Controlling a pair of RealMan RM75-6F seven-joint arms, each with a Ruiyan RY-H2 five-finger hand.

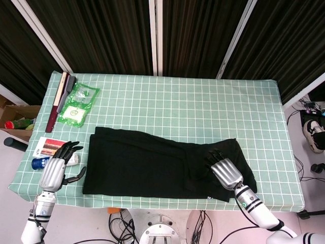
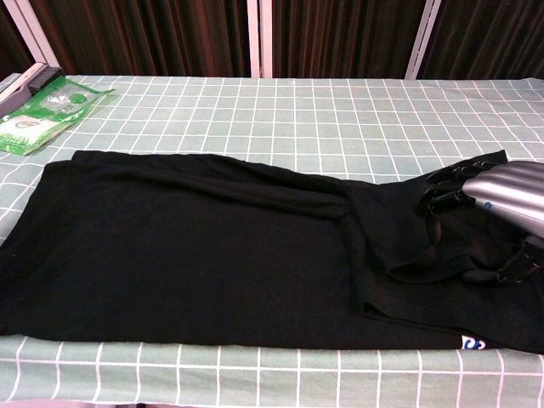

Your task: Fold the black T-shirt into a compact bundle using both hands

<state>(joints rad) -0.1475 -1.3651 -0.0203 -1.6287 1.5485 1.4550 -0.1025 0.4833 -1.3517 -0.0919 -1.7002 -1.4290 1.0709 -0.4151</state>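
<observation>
The black T-shirt (image 1: 147,162) lies folded lengthwise as a long band across the front of the green checked table (image 1: 193,107). My right hand (image 1: 226,173) rests on the shirt's right end. In the chest view the right hand (image 2: 493,200) has its fingers curled onto the T-shirt (image 2: 187,246), with a raised fold of cloth between fingers and thumb. My left hand (image 1: 56,170) hovers at the table's front left corner, fingers spread, holding nothing, a little left of the shirt's edge. The chest view does not show the left hand.
Green packets (image 1: 78,104) and long dark flat items (image 1: 58,99) lie at the table's back left. A printed card (image 1: 46,146) and a blue-capped tube (image 1: 38,163) sit beside my left hand. A cardboard box (image 1: 15,119) stands on the floor to the left.
</observation>
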